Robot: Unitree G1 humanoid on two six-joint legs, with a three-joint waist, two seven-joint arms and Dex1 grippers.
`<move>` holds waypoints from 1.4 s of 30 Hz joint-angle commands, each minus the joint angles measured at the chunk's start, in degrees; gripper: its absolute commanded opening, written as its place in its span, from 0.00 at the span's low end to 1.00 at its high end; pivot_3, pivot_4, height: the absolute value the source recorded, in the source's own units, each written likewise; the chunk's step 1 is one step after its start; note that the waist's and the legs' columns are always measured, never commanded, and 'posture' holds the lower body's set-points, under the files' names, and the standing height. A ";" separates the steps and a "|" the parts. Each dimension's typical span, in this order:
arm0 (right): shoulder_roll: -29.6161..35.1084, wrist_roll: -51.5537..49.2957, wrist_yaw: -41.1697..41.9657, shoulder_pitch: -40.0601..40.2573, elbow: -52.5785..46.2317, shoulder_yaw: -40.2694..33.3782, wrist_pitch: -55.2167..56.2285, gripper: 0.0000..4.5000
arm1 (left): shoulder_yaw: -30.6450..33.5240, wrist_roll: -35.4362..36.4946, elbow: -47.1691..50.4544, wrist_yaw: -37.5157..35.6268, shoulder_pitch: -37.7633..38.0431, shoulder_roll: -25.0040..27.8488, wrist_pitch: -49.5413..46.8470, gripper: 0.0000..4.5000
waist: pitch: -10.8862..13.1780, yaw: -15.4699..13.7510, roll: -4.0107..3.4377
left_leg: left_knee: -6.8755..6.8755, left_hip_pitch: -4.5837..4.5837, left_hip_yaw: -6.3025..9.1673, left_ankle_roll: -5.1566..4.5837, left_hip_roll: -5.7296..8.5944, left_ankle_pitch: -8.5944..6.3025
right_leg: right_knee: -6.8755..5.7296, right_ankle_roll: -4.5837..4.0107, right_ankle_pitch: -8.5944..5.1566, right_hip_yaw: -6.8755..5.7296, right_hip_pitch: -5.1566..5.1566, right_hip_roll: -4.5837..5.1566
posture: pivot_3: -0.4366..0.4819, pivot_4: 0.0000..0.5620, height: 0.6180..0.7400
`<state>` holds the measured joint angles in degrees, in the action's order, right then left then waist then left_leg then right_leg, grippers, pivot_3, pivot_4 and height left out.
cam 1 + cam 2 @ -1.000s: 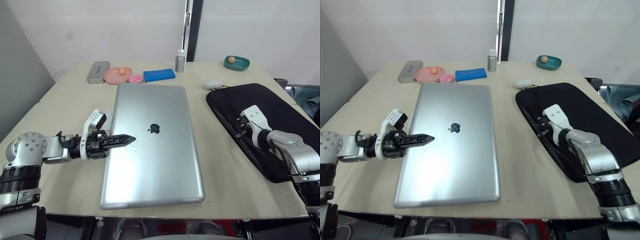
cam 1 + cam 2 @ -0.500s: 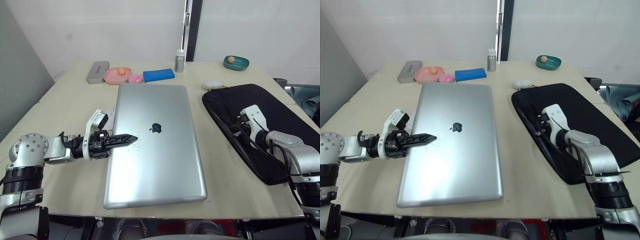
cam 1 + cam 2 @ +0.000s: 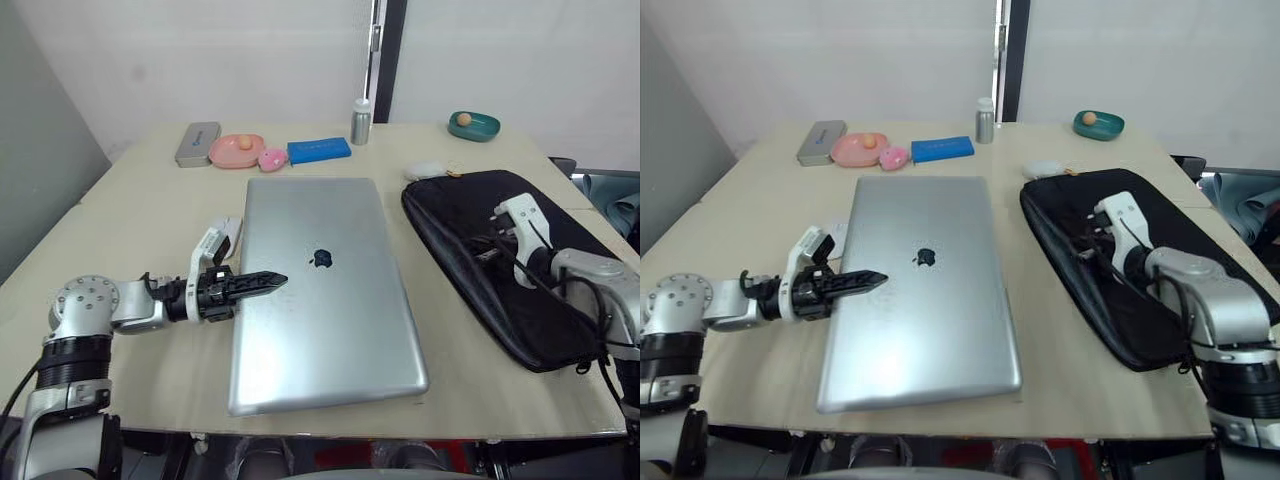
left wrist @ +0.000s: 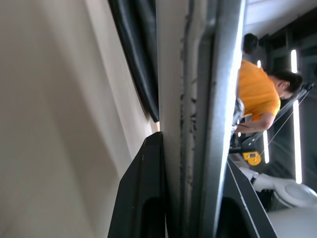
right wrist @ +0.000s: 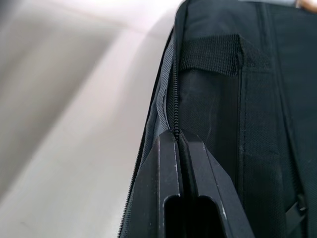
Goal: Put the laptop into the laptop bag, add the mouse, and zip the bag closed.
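Left gripper (image 3: 268, 283) was clamped on the left edge of the laptop (image 3: 330, 290), one finger over the lid, one under; the left wrist view showed the edge pinched between the two. Laptop was held up off the desk at centre frame, its near edge close to the front edge of the desk (image 3: 150, 215). Right gripper (image 5: 177, 144) was closed on the zipper edge of the laptop bag (image 3: 500, 260) at right of frame; whether the mouth was actually held open I could not tell.

Risks, as judged:
- Thin pinch on one edge; the laptop could pivot or slip out.
- Any move toward the lower frame could carry it off the desk front.
- If the fabric slipped, the bag mouth would collapse and block entry.

Room: bare strip of desk between laptop and bag. The mouse (image 3: 426, 170) sat just beyond the bag's far corner, upper right of centre. Small clutter lined the far edge, well apart.
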<state>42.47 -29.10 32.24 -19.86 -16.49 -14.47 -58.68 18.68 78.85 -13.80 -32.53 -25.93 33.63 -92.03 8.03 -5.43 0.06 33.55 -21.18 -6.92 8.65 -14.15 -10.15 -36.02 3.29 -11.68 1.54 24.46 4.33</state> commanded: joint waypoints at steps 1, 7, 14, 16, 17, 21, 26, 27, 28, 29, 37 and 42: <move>1.87 -2.89 0.25 -2.79 -3.05 -4.06 -1.83 0.01 | 2.70 6.31 -0.10 0.96 -3.62 -2.51 -0.17 0.07 | 0.00 -0.03 0.00 | 0.01 0.00 0.00 0.00 0.00 0.00 | 0.00 0.00 0.00 0.01 0.00 0.00 | 0.48 0.27 1.00; 2.63 -6.67 -0.99 -6.16 -4.72 -5.89 -6.12 0.01 | -0.25 17.68 -5.01 10.14 -3.82 -6.65 0.87 0.07 | 0.00 -0.01 0.00 | -0.03 -0.01 -0.01 -0.05 0.01 0.03 | 0.05 0.00 0.00 0.01 0.00 -0.01 | 0.48 0.27 1.00; 0.76 -8.31 -4.00 -5.36 -7.41 -5.69 -7.87 0.01 | -5.84 33.77 -7.91 28.52 -2.66 -9.22 10.93 0.07 | 0.00 -0.18 0.01 | 0.05 -0.01 0.00 0.04 0.01 -0.02 | 0.01 0.12 0.07 0.06 0.00 -0.01 | 0.48 0.27 1.00; 0.18 -9.07 -4.81 -5.12 -8.50 -5.81 -8.59 0.01 | -6.14 34.15 -7.85 30.53 -2.51 -9.91 12.09 0.07 | 0.00 -0.15 0.00 | 0.05 -0.01 -0.01 0.06 0.01 -0.03 | 0.03 0.13 0.08 0.06 0.00 -0.01 | 0.48 0.27 1.00; -0.07 -9.35 -5.16 -4.93 -9.07 -5.86 -8.88 0.01 | -6.23 34.15 -7.86 31.28 -2.62 -10.26 12.50 0.07 | 0.00 -0.15 0.00 | 0.03 -0.02 -0.01 0.06 0.01 -0.03 | 0.04 0.14 0.08 0.05 0.00 -0.02 | 0.48 0.27 1.00; -1.27 -9.97 -6.62 -4.45 -10.05 -5.95 -9.65 0.01 | -7.18 34.15 -7.91 33.38 -3.37 -11.45 13.41 0.07 | 0.00 -0.16 0.01 | 0.02 -0.04 -0.01 0.02 0.01 -0.01 | 0.12 0.23 0.13 0.05 0.00 -0.01 | 0.48 0.27 1.00; -2.54 -10.68 -8.05 -4.31 -10.87 -5.71 -10.16 0.01 | -7.99 34.15 -8.25 33.73 -4.41 -12.49 13.35 0.07 | 0.00 -0.15 0.01 | 0.02 -0.04 -0.01 0.04 0.01 -0.01 | 0.14 0.26 0.15 0.06 0.00 -0.01 | 0.48 0.27 1.00; -2.93 -10.85 -8.40 -4.39 -11.03 -5.73 -10.37 0.01 | -8.23 34.15 -8.27 33.94 -4.49 -12.72 13.42 0.07 | 0.00 -0.15 0.01 | 0.02 -0.04 -0.01 0.04 0.01 -0.01 | 0.14 0.26 0.15 0.06 0.00 -0.01 | 0.48 0.27 1.00; -3.27 -11.02 -8.74 -4.46 -11.25 -5.68 -10.58 0.01 | -8.46 34.15 -8.27 34.09 -4.55 -12.84 13.46 0.07 | 0.00 -0.15 0.00 | 0.03 -0.04 -0.01 0.04 0.01 -0.01 | 0.14 0.27 0.15 0.06 0.00 -0.01 | 0.48 0.27 1.00; -3.57 -11.19 -9.05 -4.47 -11.50 -5.61 -10.76 0.01 | -8.56 34.15 -8.24 34.13 -4.61 -12.96 13.51 0.07 | 0.00 -0.15 0.00 | 0.03 -0.04 -0.01 0.04 0.01 -0.01 | 0.13 0.27 0.15 0.06 0.00 -0.01 | 0.48 0.27 1.00; -5.36 -11.41 -10.62 -4.04 -12.55 -4.71 -11.30 0.01 | -9.23 34.15 -5.82 31.87 -4.95 -12.56 12.45 0.07 | 0.00 -0.16 0.00 | 0.03 -0.04 -0.01 0.05 0.01 -0.02 | 0.14 0.64 0.37 0.06 0.00 -0.01 | 0.48 0.27 1.00; -4.89 -11.16 -10.53 -4.44 -11.64 -4.55 -10.88 0.01 | -10.78 34.15 -3.95 29.55 -4.03 -9.82 10.49 0.07 | 0.00 -0.16 0.00 | 0.03 -0.03 -0.01 0.06 0.01 -0.02 | 0.14 0.71 0.41 0.07 0.00 -0.01 | 0.48 0.27 1.00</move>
<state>37.14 -39.48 21.47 -23.85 -26.23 -18.08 -70.61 7.68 108.31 -22.34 1.21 -28.58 23.40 -80.14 8.04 -5.59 0.06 33.58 -21.20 -6.93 8.71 -14.14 -10.17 -35.88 4.00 -11.27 1.61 24.45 4.32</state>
